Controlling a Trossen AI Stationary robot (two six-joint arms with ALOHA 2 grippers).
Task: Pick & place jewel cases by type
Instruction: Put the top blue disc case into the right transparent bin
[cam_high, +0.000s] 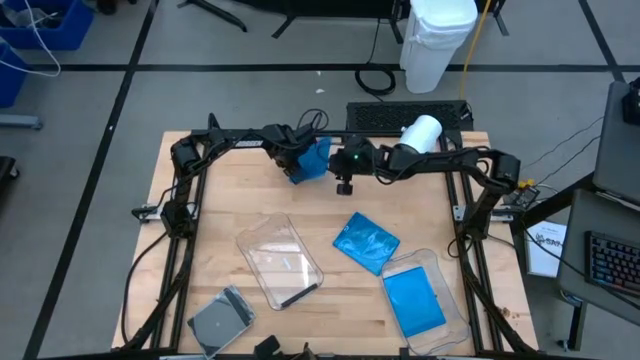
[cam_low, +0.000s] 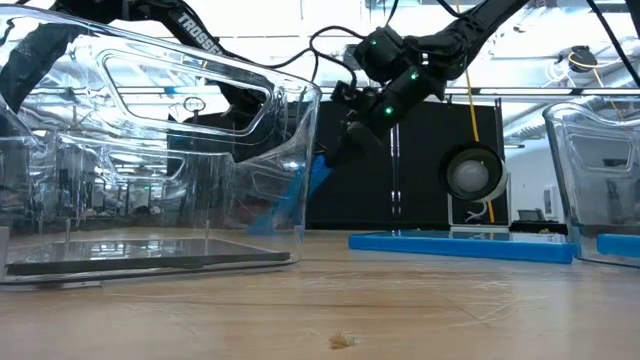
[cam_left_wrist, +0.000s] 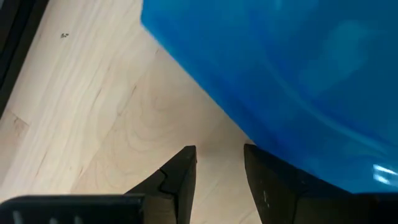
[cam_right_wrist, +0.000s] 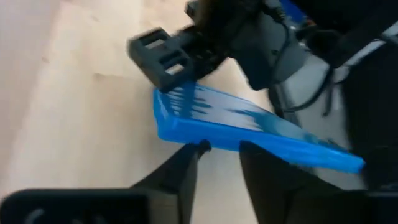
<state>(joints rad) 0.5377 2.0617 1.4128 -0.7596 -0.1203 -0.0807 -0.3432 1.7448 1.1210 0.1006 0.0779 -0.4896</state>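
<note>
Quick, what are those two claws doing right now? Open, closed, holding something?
Left gripper: part open at the blue case, down near the table's far edge.
Right gripper: right beside that same case; part open.

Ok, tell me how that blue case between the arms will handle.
The blue jewel case, leaning on the table between the left pincer and the right pincer, probably stays stiff: its edge looks straight in the right wrist view. Its glossy plastic may slip. Thin and flat, it likely won't roll.
</note>
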